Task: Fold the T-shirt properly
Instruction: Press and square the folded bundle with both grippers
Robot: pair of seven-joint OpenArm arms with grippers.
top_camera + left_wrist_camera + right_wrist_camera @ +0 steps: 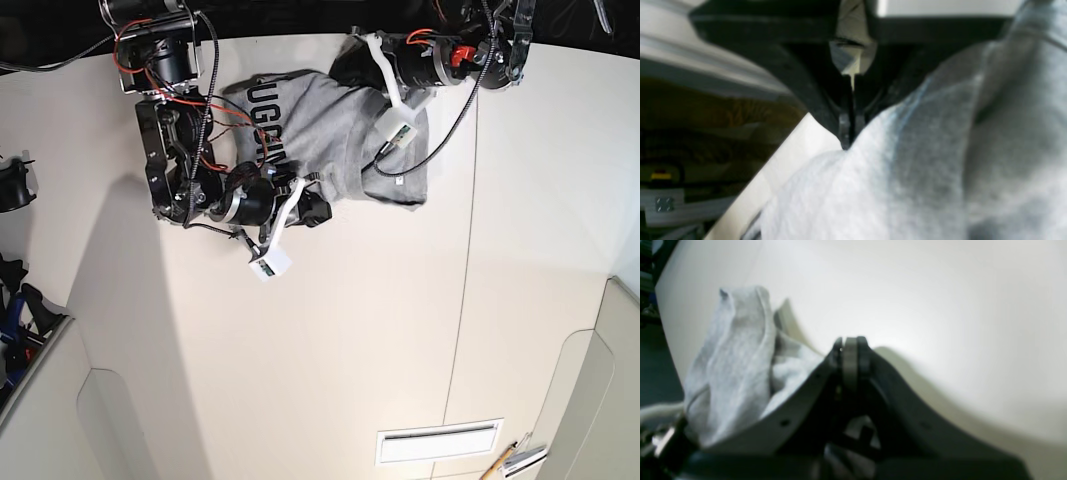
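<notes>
Grey shirt (907, 173) bunches right below the left jaws (847, 133), pinched shut on a fold, probably to lift it. Right jaws (850, 350) are closed on the shirt, the rest heaped beside them on the counter (400, 330).

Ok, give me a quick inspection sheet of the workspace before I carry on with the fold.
Surface: white table, mostly bare, seams showing.
Job's things: T-shirt bunched at the far edge, lettering partly showing.
Clutter: a pen and white items at the near edge.
Grippers: left gripper shut on the shirt; right gripper shut on the shirt too.
Cables: loose black and red cables on both arms, some over the shirt.
Surroundings: dark floor beyond the table; details blurred.
</notes>
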